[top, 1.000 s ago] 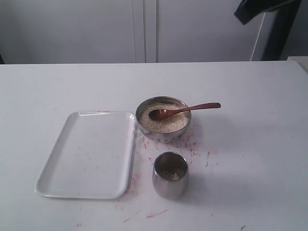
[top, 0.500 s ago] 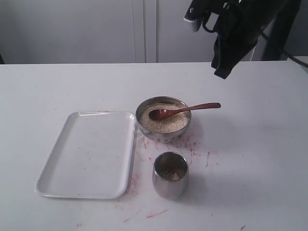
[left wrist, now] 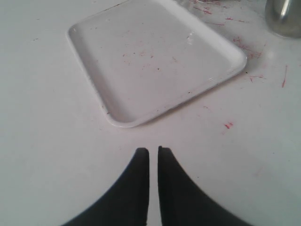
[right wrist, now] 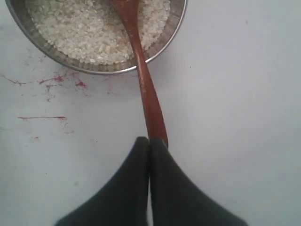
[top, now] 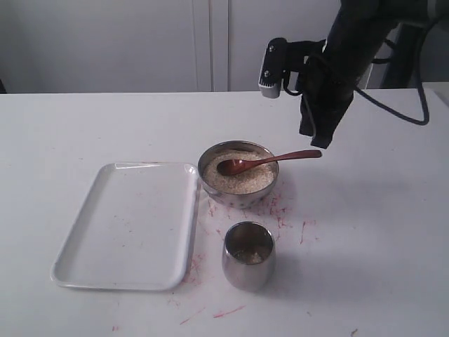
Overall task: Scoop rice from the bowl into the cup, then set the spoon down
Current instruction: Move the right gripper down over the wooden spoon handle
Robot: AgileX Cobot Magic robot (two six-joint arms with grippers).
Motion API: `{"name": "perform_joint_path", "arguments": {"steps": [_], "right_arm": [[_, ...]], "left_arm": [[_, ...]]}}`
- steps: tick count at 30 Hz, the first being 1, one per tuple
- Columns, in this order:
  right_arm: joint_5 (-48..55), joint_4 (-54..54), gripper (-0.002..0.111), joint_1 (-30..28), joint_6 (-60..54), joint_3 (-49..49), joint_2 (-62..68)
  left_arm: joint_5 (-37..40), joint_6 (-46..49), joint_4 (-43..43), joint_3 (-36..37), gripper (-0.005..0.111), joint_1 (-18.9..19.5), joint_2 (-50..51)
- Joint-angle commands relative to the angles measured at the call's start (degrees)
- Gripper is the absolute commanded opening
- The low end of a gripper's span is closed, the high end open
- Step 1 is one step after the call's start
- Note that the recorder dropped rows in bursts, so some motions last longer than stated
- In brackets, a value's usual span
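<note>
The step in hand is the reach for the spoon; no scooping is under way. The dark reddish-brown wooden spoon [top: 269, 161] lies with its oval scoop on the pale beige-white rice [top: 238, 181]. The rice fills the round, shallow shiny steel bowl [top: 240, 200] at the centre of the exterior frame. The spoon's slim handle crosses the rim and juts toward the right, raised off the white table [top: 379, 232].

The right end effector [top: 319, 142] hangs just above the handle's free end, right of centre. The right wrist view shows its dark fingers clenched together with nothing between them. The handle tip shows just past their points; whether they touch the wood I cannot tell.

As I judge it, the next move calls for the fingers to part, settle astride the handle near its end, and close. The handle is thin and propped on the rim, so an off-line push could pivot it and scatter grains.

The small shiny steel tumbler-shaped cup [top: 248, 257] stands lower in the frame than the bowl, near it but apart. Its narrow mouth will want a careful tip.

A white rectangular tray [top: 126, 225] fills the left of the frame, its edge just beside the bowl, so that side is tight. The right of the frame is open table, with room to swing.

The left end effector [left wrist: 153, 150] is clenched to a thin slit, grasping nothing, over table near a tray corner.
</note>
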Motion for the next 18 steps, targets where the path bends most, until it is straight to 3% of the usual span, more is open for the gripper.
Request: {"name": "perform_joint_path", "arguments": {"steps": [1,5,11,18], "right_arm": [[-1.5,0.1,0.001,0.0,-2.3,0.1,1.5],[-3.0,0.0,0.009,0.0,-3.9,0.1,2.6],[-3.3,0.0,0.034,0.0,-6.3,0.1,4.1],[-1.7,-0.1,0.038,0.0,-10.9,0.1,6.4]], "left_arm": [[0.2,-0.2,-0.7,0.3,0.014,-0.4,-0.2],[0.2,-0.2,-0.7,0.3,0.014,-0.4,-0.2],[0.2,-0.2,-0.7,0.3,0.014,-0.4,-0.2],[0.2,-0.2,-0.7,0.3,0.014,-0.4,-0.2]]}}
